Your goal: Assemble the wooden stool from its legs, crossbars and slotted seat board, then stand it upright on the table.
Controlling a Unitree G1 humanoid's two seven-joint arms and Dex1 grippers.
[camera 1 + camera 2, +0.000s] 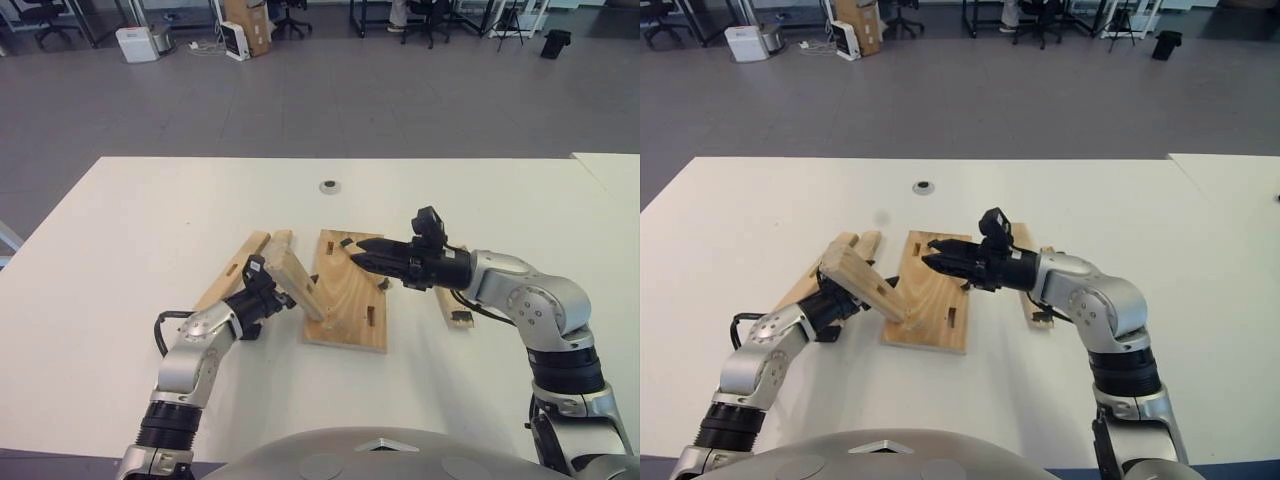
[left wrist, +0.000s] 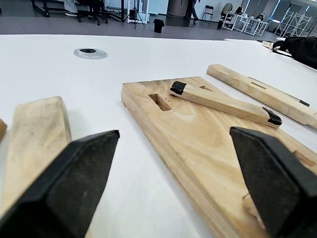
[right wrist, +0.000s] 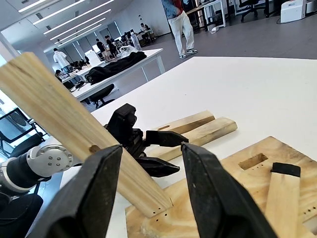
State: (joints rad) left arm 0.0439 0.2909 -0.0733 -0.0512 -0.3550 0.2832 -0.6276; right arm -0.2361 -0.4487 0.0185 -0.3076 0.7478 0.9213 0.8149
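Observation:
The slotted seat board lies flat mid-table. A wooden leg leans steeply, its lower end resting on the board's near left corner. My left gripper sits right behind that leg, open, and its wide-spread fingers hold nothing. A crossbar with black ends lies across the board's far part. My right gripper hovers over that far part, pointing left, open and empty; its fingers frame the leaning leg. Two more legs lie side by side left of the board.
Another wooden piece lies on the table right of the board, under my right forearm. A round grommet sits in the white table farther back. A second table edge shows at the far right.

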